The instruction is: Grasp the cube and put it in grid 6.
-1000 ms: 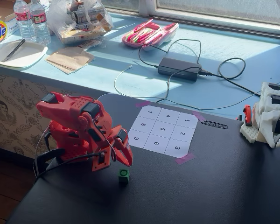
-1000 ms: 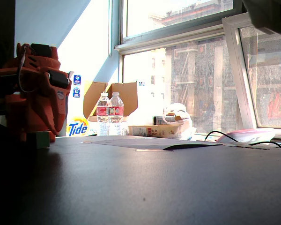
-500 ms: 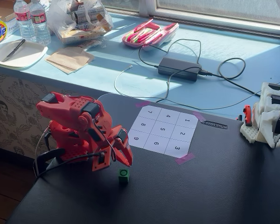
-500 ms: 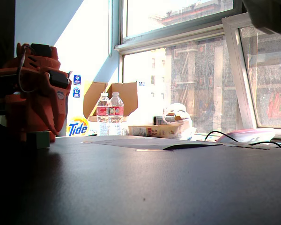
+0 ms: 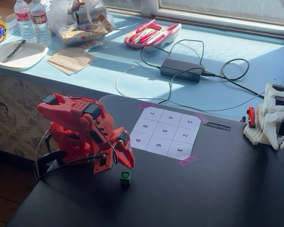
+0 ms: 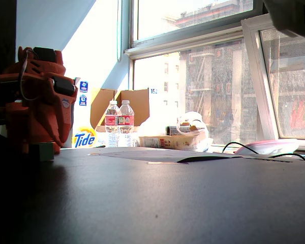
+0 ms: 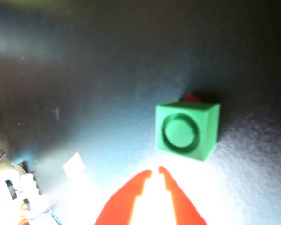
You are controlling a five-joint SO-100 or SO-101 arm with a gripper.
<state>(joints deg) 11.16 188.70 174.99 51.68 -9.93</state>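
Task status: not started in any visible respect — the small bright green plastic cube point(image 5: 125, 177) sits on the matte black tabletop point(image 5: 217, 189), free of the arm and well apart from the white paper sheet of 9 numbered cells point(image 5: 165, 132). The white square cell printed with a black 6 point(image 5: 158, 145), in the sheet's near row between 9 and 3, is empty. Remaining, as judged: grasp, lift, carry across to that cell, release. The red two-finger gripper point(image 5: 128, 164) hangs just above and beside the cube; in the wrist view its 2 fingertips point(image 7: 155, 174) stand nearly together, only a thin slit between them, holding nothing — too narrow to take the cube as it stands. Cube condition: upright on the table, edges crisp, a dark ring mark on its top face point(image 7: 179, 131), one flat side turned toward the gripper. The low fixed view shows it dimly at the arm's foot point(image 6: 46, 151).
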